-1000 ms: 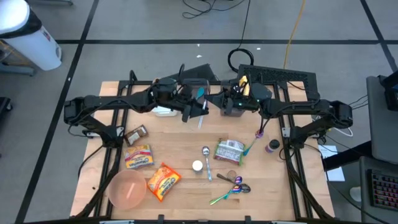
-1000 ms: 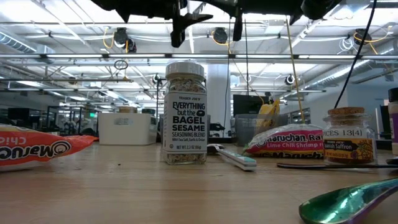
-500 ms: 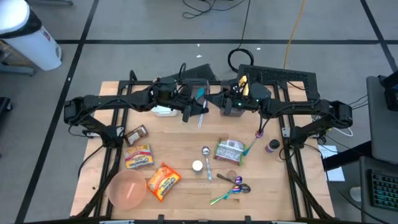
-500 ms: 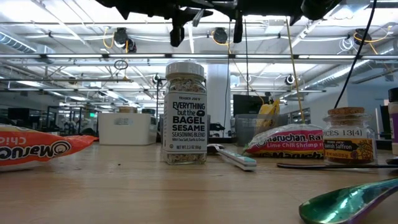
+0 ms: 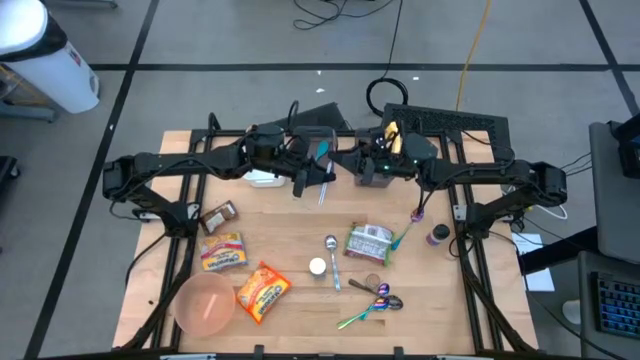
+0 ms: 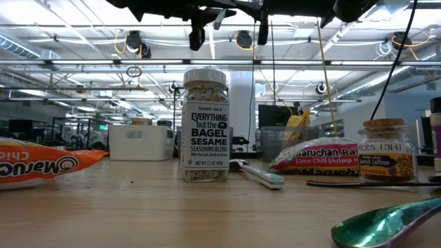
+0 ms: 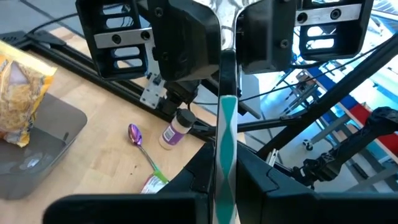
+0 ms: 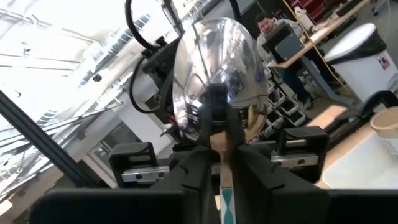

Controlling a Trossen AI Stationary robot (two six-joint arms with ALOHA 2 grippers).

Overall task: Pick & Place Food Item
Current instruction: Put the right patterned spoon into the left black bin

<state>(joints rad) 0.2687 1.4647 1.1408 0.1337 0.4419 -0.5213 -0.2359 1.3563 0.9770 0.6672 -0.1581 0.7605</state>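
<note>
A spoon (image 7: 226, 118) with a teal handle and a silver bowl (image 8: 214, 68) hangs in the air over the table's far middle, between both arms. My left gripper (image 5: 318, 172) reaches in from the left and is shut on its handle. My right gripper (image 5: 347, 165) reaches in from the right, its fingers close on each side of the spoon's neck. Food lies flat on the table below: a yellow noodle pack (image 5: 222, 252), an orange pack (image 5: 262, 292), a green pack (image 5: 368, 243), a brown bar (image 5: 218, 215). A seasoning jar (image 6: 205, 124) stands upright. My left gripper pinches the teal part of the spoon's handle (image 7: 225, 163) between its two fingers, coming nearly level from the table's left. The spoon is lifted clear of the table. My right gripper has the spoon's neck (image 8: 219, 140), just under the bowl, between its two fingers, coming from the table's right and slanting a little upward. The bowl stands out past the fingertips.
A pink bowl (image 5: 205, 303) sits at the near left corner. Loose spoons (image 5: 370, 300) lie near the middle, a purple spoon (image 5: 418, 212) and a small saffron jar (image 5: 437, 235) at the right. A white box (image 5: 263, 178) sits under the left arm.
My left gripper has shut on the spoon's handle. Both arms have stayed where they were, and the spoon has kept its place in the air.
</note>
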